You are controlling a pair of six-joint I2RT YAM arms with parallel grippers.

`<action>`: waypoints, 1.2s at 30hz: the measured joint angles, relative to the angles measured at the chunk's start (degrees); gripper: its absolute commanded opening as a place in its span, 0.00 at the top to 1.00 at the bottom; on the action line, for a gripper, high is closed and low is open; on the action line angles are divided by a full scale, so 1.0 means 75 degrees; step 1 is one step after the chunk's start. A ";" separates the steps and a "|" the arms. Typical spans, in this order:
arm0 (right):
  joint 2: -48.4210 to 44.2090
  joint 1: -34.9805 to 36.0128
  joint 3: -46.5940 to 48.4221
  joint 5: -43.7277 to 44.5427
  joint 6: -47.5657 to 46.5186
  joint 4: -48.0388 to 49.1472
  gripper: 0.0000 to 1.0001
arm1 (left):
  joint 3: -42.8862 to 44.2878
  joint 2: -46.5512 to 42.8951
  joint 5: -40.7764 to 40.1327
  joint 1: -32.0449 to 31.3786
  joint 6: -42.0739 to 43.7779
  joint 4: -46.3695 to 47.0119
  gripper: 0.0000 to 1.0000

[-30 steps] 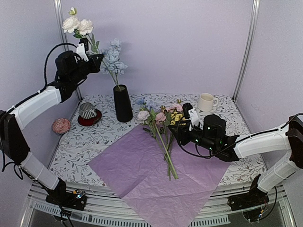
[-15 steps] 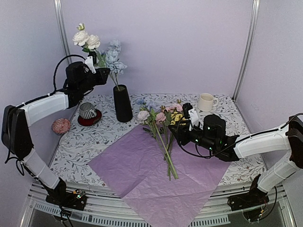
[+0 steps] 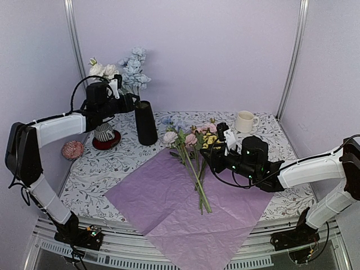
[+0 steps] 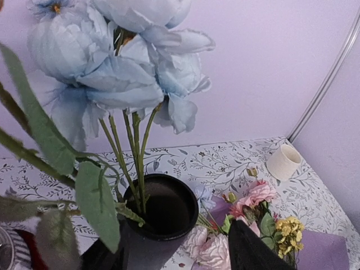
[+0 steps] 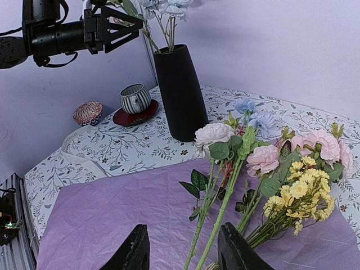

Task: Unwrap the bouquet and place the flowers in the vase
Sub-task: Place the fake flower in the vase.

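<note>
Two stems are at the vase (image 3: 147, 126), which stands upright near the table's (image 3: 95, 169) far-left corner. The pale blue blooms (image 3: 134, 68) have their stems down in its mouth. A white-bloom stem (image 3: 100, 70) leans out left of the rim. L gripper (image 3: 128, 99) hangs just left of the rim at mouth height, right by that white stem. Leaves crowd its wrist view and only one finger (image 4: 253, 247) shows, but it's open and free of the stem.

The rest of the flowers (image 3: 191, 163) lie flat mid-table on the opened paper sheet (image 3: 152, 197), no wrap or ribbon round them. Pink, white, blue and yellow heads fan toward the far edge. The thin green stems bunch together and run toward the near edge, slanting a bit right.

R gripper (image 3: 208, 159) hangs well above the table, over that bunch just below the heads. Its jaws stand apart w/ nothing held, and in its wrist view the stems pass between the two fingers (image 5: 135, 250). The long axis runs roughly across the R arm's reach, so a pinch across the stems looks straightforward. R arm is far nearer to them than L. The vase is well off to the far left of the bunch, so the carry goes that way, heads up and stem ends down.
</note>
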 measured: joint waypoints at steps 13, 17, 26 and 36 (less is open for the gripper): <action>0.0000 0.0000 0.0003 -0.0111 0.0000 0.0000 0.57 | -0.2282 -0.1011 0.0073 -0.0338 -0.0146 0.0099 0.02; 0.0000 0.0000 0.0003 -0.0076 0.0000 0.0000 0.57 | -0.2646 -0.1658 -0.0140 -0.0778 0.0023 0.0248 0.02; 0.0044 0.0003 0.0052 0.0924 0.0125 -0.0052 0.34 | -0.4438 -0.2894 -0.1043 -0.2014 0.1122 0.1886 0.02; 0.0729 0.0000 0.1023 0.1853 0.0749 -0.1049 0.22 | -0.6015 -0.3223 -0.1542 -0.2028 0.1311 0.3646 0.02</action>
